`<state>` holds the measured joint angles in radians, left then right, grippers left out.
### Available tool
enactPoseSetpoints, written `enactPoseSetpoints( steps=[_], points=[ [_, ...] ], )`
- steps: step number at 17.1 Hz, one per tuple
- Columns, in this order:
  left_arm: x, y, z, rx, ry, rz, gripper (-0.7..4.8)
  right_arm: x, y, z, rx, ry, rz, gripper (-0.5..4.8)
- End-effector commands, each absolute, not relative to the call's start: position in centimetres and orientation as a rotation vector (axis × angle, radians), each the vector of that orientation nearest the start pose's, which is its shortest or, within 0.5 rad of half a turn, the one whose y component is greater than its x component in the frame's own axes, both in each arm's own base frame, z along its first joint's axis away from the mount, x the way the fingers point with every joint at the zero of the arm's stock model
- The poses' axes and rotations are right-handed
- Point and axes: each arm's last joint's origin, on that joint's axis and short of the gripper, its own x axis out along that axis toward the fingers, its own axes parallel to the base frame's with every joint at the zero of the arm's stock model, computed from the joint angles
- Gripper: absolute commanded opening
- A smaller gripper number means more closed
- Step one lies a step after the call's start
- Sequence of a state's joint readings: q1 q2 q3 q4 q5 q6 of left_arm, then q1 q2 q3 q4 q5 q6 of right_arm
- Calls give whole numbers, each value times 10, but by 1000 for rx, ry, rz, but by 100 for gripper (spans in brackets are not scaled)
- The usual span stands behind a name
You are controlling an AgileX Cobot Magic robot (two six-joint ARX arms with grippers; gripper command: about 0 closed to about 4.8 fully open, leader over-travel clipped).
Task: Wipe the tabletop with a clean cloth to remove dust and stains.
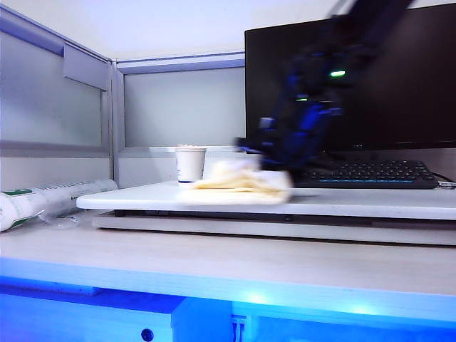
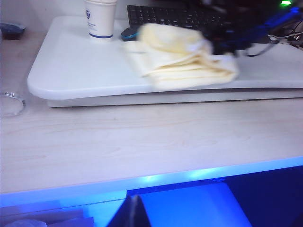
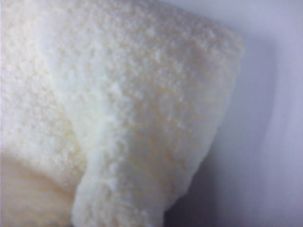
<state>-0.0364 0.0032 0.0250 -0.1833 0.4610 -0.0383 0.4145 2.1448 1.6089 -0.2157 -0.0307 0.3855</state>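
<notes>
Cloth on tabletop, right gripper apparently clamping it

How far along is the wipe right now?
Done: the cloth is already down on the tabletop, near its front edge. In hand: the right gripper, motion-blurred, is at the cloth, jaws shut by all signs, apparently sweeping it. The left gripper is out of view. Left: the stretch by the paper cup and the rest of the slab; no stains are visible to judge cleanliness.
</notes>
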Motion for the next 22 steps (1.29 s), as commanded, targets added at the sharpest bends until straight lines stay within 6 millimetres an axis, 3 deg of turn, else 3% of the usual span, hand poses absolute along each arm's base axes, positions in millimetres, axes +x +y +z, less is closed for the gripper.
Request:
enactPoseSetpoints(
  steps=[1, 5, 12, 16, 22],
  points=[
    [91, -16, 153, -74, 192, -500, -6, 426, 207, 157, 229, 997, 288, -5],
    [91, -16, 153, -74, 192, -500, -6, 423, 199, 152, 219, 1058, 244, -5],
    [91, -16, 153, -74, 192, -501, -6, 419, 148, 146, 245, 1123, 143, -5],
    [91, -16, 153, -74, 192, -500, -6, 402, 101, 149, 252, 1129, 62, -5],
    [91, -16, 153, -74, 192, -499, -6, 348, 9, 155, 320, 1083, -99, -5]
  ],
)
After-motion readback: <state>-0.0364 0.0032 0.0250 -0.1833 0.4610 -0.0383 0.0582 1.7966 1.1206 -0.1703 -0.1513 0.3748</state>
